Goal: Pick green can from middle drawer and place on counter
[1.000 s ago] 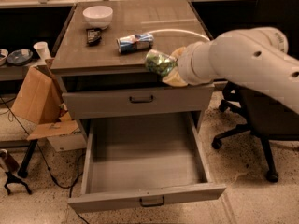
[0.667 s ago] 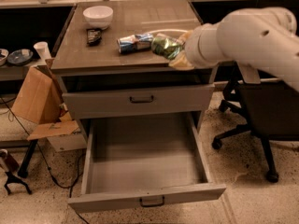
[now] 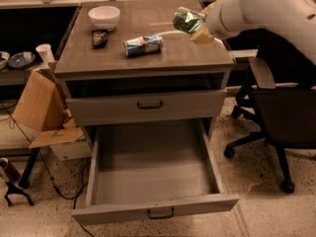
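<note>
Right now, in the camera view, my gripper [image 3: 197, 28] hangs over the right rear part of the counter [image 3: 168, 60]. It is clenched around the green can [image 3: 186, 19], which is tilted and held above the surface. 1 blue-and-white can [image 3: 143, 44] lies on its side near the counter's middle, and a white bowl [image 3: 104, 17] sits at the back left. Below, the middle drawer [image 3: 113, 214] stands pulled out.

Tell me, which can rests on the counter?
The blue-and-white can, lying on its side on the counter; the green can is held in the tool above its right side.
</note>
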Robot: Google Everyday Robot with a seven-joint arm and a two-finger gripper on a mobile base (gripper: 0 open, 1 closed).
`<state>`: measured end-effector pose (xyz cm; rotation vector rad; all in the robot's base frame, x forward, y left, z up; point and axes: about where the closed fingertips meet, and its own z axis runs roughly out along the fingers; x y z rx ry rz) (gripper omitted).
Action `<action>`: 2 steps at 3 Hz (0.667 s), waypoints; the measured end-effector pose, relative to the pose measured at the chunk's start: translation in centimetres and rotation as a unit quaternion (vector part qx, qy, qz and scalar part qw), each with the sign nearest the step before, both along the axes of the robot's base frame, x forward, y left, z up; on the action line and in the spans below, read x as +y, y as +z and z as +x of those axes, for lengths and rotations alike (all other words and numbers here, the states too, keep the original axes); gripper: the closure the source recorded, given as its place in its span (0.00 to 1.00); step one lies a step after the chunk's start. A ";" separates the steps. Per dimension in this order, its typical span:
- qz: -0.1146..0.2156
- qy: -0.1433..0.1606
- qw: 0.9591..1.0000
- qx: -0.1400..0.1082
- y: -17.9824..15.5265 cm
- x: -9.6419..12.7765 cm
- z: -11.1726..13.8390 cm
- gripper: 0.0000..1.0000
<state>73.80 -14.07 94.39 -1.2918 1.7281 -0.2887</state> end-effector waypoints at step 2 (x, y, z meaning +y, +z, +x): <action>0.022 0.013 1.000 0.011 -1.2 -0.6 5.8 0.84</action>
